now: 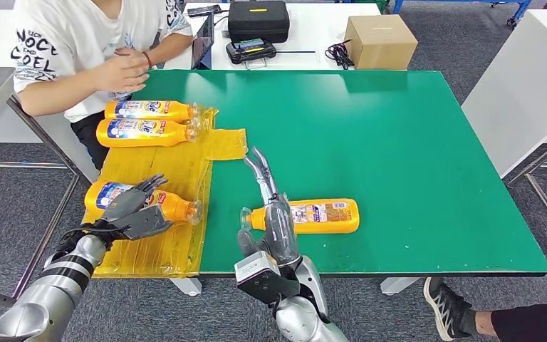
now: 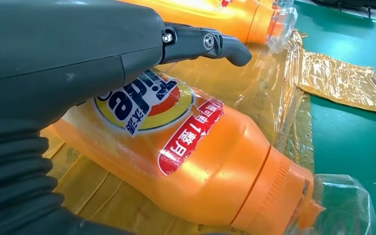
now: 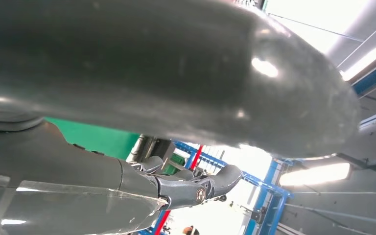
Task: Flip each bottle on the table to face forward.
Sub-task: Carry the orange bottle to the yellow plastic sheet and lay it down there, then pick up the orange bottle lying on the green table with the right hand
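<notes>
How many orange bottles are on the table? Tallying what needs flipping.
4: two far bottles side by side near the person, one under the left robot hand, one below the right robot hand.

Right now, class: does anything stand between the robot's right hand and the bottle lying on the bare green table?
Nothing visible does. The right hand is still raised high above that bottle, its fingers stretched out beyond it.

The left hand covers the middle of the nearest bottle. The right hand hides the neck of the front-down bottle, whose small print is unreadable.
</notes>
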Available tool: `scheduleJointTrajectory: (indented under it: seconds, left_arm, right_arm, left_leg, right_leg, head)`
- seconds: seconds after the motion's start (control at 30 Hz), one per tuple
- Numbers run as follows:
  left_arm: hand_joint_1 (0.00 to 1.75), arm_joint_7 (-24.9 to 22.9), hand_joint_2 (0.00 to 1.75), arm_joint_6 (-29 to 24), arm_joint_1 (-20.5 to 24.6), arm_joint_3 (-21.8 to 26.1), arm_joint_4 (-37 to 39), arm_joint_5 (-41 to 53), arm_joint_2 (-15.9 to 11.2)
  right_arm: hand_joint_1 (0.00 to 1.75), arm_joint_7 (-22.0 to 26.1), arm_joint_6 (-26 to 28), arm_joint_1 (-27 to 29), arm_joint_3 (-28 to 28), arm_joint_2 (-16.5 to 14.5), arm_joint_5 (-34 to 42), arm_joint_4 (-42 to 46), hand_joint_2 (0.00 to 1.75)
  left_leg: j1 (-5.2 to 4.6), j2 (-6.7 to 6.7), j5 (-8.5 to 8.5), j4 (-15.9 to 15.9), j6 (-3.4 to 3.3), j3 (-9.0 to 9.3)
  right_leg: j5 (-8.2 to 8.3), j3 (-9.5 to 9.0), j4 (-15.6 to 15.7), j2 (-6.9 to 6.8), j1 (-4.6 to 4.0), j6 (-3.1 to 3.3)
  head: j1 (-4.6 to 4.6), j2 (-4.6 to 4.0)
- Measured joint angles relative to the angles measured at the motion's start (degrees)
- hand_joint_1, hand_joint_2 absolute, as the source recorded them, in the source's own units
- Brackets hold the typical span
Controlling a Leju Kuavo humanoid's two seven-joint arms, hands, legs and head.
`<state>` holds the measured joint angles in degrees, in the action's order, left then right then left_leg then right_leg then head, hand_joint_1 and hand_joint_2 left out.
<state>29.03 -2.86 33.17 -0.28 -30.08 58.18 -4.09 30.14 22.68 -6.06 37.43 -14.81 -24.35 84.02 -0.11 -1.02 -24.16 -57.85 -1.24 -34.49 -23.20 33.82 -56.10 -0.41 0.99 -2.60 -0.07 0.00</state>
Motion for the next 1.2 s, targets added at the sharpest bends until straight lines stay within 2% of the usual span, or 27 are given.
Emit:
scheduleJointTrajectory:
  seconds: [0.17, 0.33, 0.43, 0.5, 0.63, 0.77, 0.9, 1.1, 1.2]
  left_arm:
    - [0.0, 0.17, 0.0, 1.72, 0.0, -0.14, 0.01, -1.64, -0.2]
    - [0.0, 2.34, 0.0, 8.86, -0.17, 0.18, -0.08, -9.66, -0.54]
    - [0.0, 4.62, 0.0, 9.43, -1.09, 0.56, -0.82, -14.66, -0.31]
    - [0.0, 6.17, 0.0, 4.18, -2.27, 1.25, -2.11, -17.82, 0.61]
    - [0.0, 8.96, 0.0, -17.12, -4.69, 3.89, -6.61, -23.66, 4.4]
    - [0.0, 9.86, 0.0, -30.3, -5.99, 4.77, -13.25, -30.45, 6.61]
    - [0.0, 9.9, 0.0, -35.75, -8.01, 4.73, -20.59, -38.87, 7.77]
    - [0.0, 9.9, 0.0, -36.09, -10.6, 4.74, -28.22, -45.64, 8.59]
    - [0.0, 9.9, 0.0, -34.0, -11.44, 5.0, -30.45, -48.98, 8.85]
  right_arm:
    - [0.0, 0.0, -0.02, -0.06, -0.07, -0.02, 0.01, -0.31, 0.0]
    - [0.0, 0.0, -0.04, -0.37, -0.08, -0.15, 0.17, -1.03, 0.0]
    - [0.0, 0.03, -0.03, -0.56, -0.08, -0.26, 0.26, -1.51, 0.0]
    - [0.0, 0.04, 0.12, -0.63, -0.08, -0.32, 0.17, -1.78, 0.0]
    - [0.0, -0.21, 0.76, -0.76, 0.16, -0.36, -0.31, -2.26, 0.0]
    - [0.0, -0.28, 1.98, -1.13, 0.65, -0.36, -0.29, -3.32, 0.0]
    - [0.0, -2.39, 3.27, -1.38, 0.83, -0.1, -3.37, -3.87, 1.75]
    - [0.0, -5.87, 4.34, -2.13, 0.29, 1.97, -8.62, -3.9, 1.75]
    - [0.0, -9.97, 4.45, -2.73, -0.43, 3.34, -12.8, -3.93, 1.75]
  left_leg:
    - [0.01, 0.0, 0.0, 0.0, 0.0, 0.01]
    - [0.01, 0.0, -0.01, 0.01, 0.01, 0.04]
    - [0.0, 0.05, 0.0, 0.01, 0.0, 0.07]
    - [0.0, 0.09, 0.0, -0.01, 0.0, 0.03]
    - [0.0, 0.09, 0.07, -0.03, -0.04, -0.27]
    - [0.0, 0.15, 0.06, -0.04, -0.03, -0.37]
    - [0.02, 0.19, 0.05, -0.04, -0.02, -0.52]
    - [0.02, 0.19, 0.06, -0.04, -0.03, -0.68]
    - [0.01, 0.19, 0.06, -0.04, -0.03, -0.68]
  right_leg:
    - [-0.01, -0.01, -0.01, 0.0, -0.01, 0.0]
    - [-0.01, -0.04, 0.0, 0.0, 0.0, 0.0]
    - [-0.01, -0.02, 0.0, 0.02, 0.0, 0.0]
    - [0.01, 0.05, 0.01, 0.03, 0.0, 0.0]
    - [0.07, 0.31, 0.0, 0.03, 0.0, -0.03]
    - [0.17, 0.45, -0.01, 0.04, -0.01, 0.1]
    - [0.15, 0.64, -0.01, 0.05, -0.03, 0.11]
    - [0.15, 0.78, 0.0, 0.05, -0.03, 0.11]
    - [0.15, 0.77, 0.0, 0.05, -0.02, 0.1]
  head:
    - [0.0, 0.0]
    - [-0.01, 0.0]
    - [0.01, 0.0]
    - [0.01, 0.0]
    - [0.04, 0.0]
    - [0.01, 0.0]
    - [0.01, 0.0]
    - [0.02, 0.0]
    - [0.0, 0.0]
